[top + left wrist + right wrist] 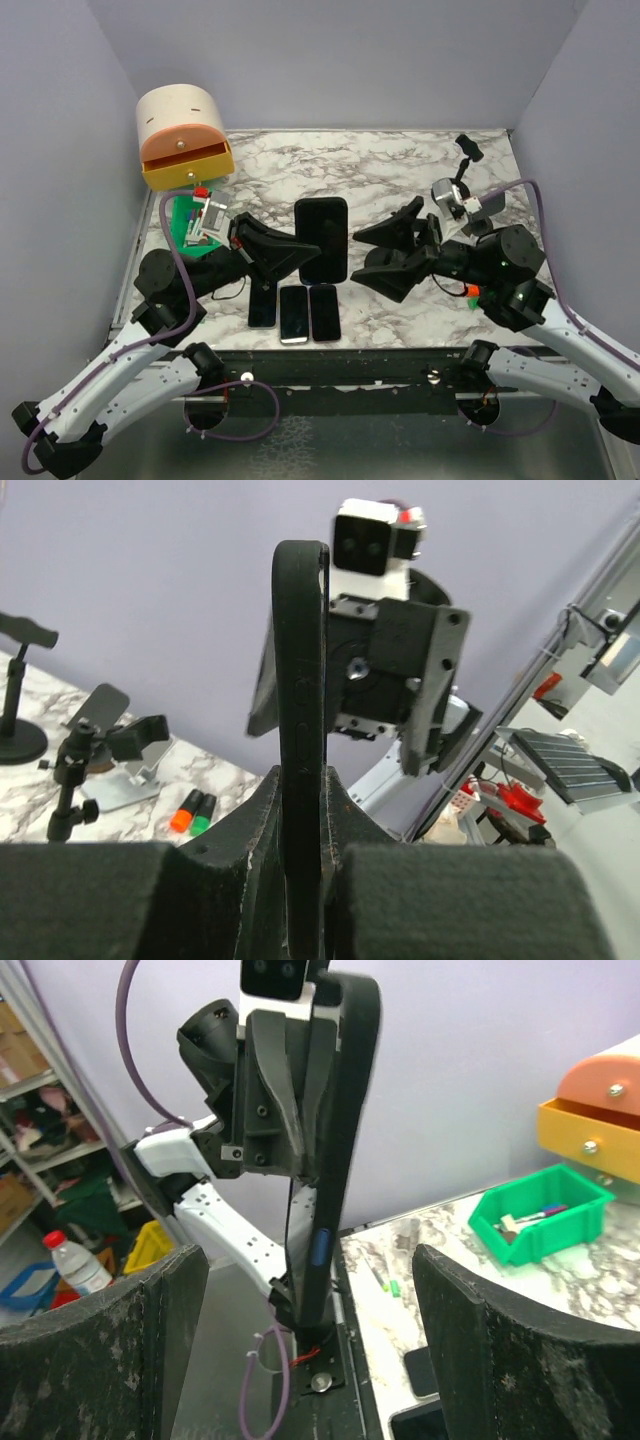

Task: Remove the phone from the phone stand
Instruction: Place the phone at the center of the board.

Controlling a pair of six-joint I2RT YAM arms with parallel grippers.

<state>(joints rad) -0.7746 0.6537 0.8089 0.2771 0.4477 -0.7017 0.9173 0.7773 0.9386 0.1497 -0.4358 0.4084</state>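
Note:
A large black phone hangs above the middle of the table, off the phone stand. My left gripper is shut on its left edge. In the left wrist view the phone stands edge-on, pinched between the two pads. My right gripper faces it from the right, open wide and not touching it. The right wrist view shows the phone edge-on ahead of the gap between the fingers. The silver phone stand stands empty at the back right, also in the left wrist view.
Three more phones lie flat near the front edge. A black stand is at the far back right. A beige and orange drawer box and a green bin sit at the left. Two markers lie by the silver stand.

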